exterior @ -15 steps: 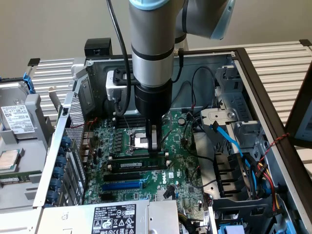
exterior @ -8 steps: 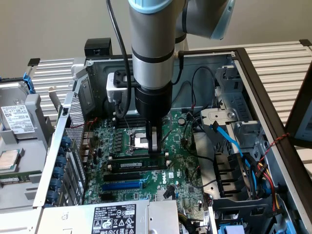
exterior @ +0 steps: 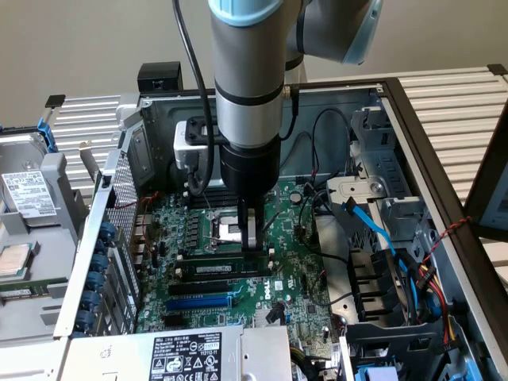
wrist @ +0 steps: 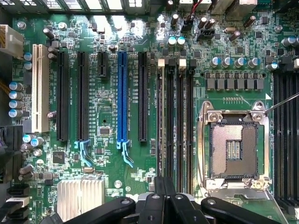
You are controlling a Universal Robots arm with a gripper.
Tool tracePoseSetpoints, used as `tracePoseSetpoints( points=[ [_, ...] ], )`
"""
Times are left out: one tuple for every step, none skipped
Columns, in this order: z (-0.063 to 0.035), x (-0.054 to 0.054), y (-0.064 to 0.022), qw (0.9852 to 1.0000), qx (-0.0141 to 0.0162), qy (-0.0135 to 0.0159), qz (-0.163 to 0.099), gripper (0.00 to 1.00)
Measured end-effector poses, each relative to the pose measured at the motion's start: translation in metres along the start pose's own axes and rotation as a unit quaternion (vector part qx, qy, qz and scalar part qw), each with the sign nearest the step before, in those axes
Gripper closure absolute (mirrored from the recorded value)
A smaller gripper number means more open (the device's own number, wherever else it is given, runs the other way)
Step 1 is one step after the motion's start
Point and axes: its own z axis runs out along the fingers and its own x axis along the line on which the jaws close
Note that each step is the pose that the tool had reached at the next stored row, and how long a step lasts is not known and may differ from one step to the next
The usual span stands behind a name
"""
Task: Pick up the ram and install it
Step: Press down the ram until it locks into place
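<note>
The ram (exterior: 226, 268) is a thin dark stick with a white label. It stands on edge in one of the long black memory slots of the green motherboard (exterior: 298, 278), inside the open computer case. My gripper (exterior: 252, 242) hangs straight down over the stick's end toward the exterior view's right. Its fingers are shut together, and the tips are at or just above the stick's top edge, gripping nothing. In the wrist view the shut gripper (wrist: 164, 186) sits over the row of memory slots (wrist: 175, 116) beside the processor socket (wrist: 233, 149).
A blue expansion slot (exterior: 198, 302) and black slots lie in front of the ram. The bare processor socket (exterior: 226, 230) is just behind it. Drive bays and blue and black cables (exterior: 369, 222) crowd the exterior view's right. The power supply (exterior: 186, 353) borders the front, and a loose drive (exterior: 28, 194) lies outside the case.
</note>
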Motion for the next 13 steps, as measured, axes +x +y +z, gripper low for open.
tracePoseSetpoints(
  points=[
    [0.0004, 0.000, 0.0000, 1.0000, 0.0000, 0.0001, 0.000, 0.89],
    [0.0004, 0.000, 0.0001, 1.0000, 0.0000, 0.0000, 0.000, 0.89],
    [0.0004, 0.000, 0.0000, 1.0000, 0.0001, -0.0001, 0.000, 0.89],
    [-0.0003, 0.000, 0.0002, 1.0000, 0.0005, -0.0007, 0.000, 0.89],
    [-0.0022, 0.000, 0.0003, 1.0000, 0.0012, -0.0017, 0.000, 0.89],
    [-0.0057, 0.000, 0.0004, 1.0000, 0.0012, -0.0013, 0.000, 0.89],
    [-0.0095, 0.000, 0.0007, 1.0000, 0.0011, -0.0010, 0.000, 0.89],
    [-0.0132, 0.000, 0.0012, 1.0000, 0.0012, -0.0011, 0.000, 0.89],
    [-0.0147, 0.000, 0.0025, 1.0000, 0.0014, -0.0015, 0.000, 0.89],
    [-0.0146, 0.000, 0.0047, 1.0000, 0.0015, -0.0019, 0.000, 0.89],
    [-0.0146, 0.000, 0.0078, 1.0000, 0.0014, -0.0019, 0.000, 0.89],
    [-0.0145, 0.000, 0.0115, 1.0000, 0.0014, -0.0019, 0.000, 0.89],
    [-0.0142, 0.000, 0.0158, 1.0000, 0.0014, -0.0019, 0.000, 0.89]
  ],
)
